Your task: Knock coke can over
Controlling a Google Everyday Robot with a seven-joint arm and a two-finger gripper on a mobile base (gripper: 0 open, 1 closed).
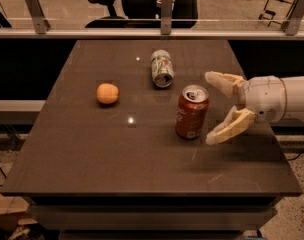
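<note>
The red coke can [191, 112] stands upright on the dark table [142, 159], right of centre, its silver top showing. My gripper [210, 107] comes in from the right at can height, just to the right of the can. Its two cream fingers are spread wide, one [223, 80] behind the can's right side and one [228, 128] in front of it. They do not touch the can.
A white-and-green can [161, 68] lies on its side behind the coke can. An orange [107, 93] sits on the left half of the table. A glass railing and an office chair [142, 1] stand beyond the far edge.
</note>
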